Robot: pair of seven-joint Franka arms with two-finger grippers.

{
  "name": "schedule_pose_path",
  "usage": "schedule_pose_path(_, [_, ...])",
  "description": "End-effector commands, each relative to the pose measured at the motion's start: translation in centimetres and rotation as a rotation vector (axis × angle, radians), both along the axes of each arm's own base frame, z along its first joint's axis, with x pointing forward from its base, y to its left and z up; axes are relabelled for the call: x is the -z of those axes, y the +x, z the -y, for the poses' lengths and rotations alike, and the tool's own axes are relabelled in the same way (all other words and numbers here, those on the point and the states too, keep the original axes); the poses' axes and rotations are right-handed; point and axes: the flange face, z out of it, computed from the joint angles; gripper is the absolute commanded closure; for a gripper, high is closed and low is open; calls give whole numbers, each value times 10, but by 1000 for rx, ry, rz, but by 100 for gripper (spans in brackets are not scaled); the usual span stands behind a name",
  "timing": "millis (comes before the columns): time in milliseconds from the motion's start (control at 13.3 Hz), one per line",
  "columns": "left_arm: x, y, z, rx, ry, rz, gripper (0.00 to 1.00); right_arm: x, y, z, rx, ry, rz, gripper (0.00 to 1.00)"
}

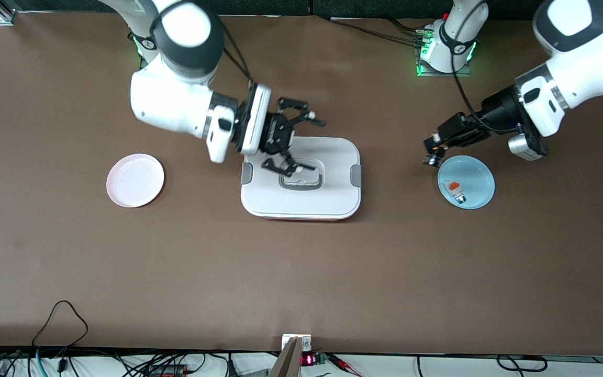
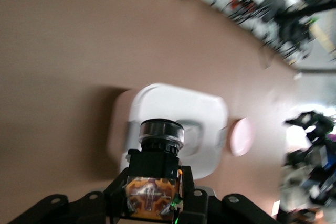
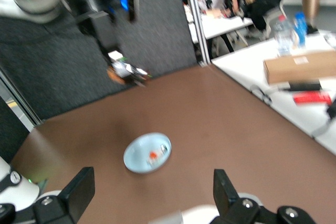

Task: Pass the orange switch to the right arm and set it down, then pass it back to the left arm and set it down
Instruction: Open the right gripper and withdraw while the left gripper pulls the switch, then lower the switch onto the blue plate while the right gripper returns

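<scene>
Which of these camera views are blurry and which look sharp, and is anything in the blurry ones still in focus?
Front view: sharp and evenly lit, with soft shadows under the box. Left wrist view: table and background are smeared, yet the orange switch held in the left gripper is crisp. Right wrist view: blurred throughout, the blue plate soft, the right gripper fingers dark.

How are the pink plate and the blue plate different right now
The pink plate lies bare toward the right arm's end of the table; the blue plate lies toward the left arm's end and holds a white-and-grey component with an orange patch. The left gripper, shut on the orange switch, hangs beside the blue plate; no gripper is near the pink one. Both are round and shallow, flanking the box.
</scene>
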Motion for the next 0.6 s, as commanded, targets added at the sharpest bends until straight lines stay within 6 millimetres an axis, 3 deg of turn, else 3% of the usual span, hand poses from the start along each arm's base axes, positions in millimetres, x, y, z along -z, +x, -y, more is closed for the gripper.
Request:
schedule_pose_path(0, [6,-6,-27,108,216,-74,100,44,1,46,39,-61,-84,0])
schedule_pose_path(300, [39,-12,-74,186,503,-172,100,87,13,118,137,-106,-170,0])
schedule_pose_path(524, [94,-2,-109,220,600,-253,100,86,20,153,219,-164,-258,0])
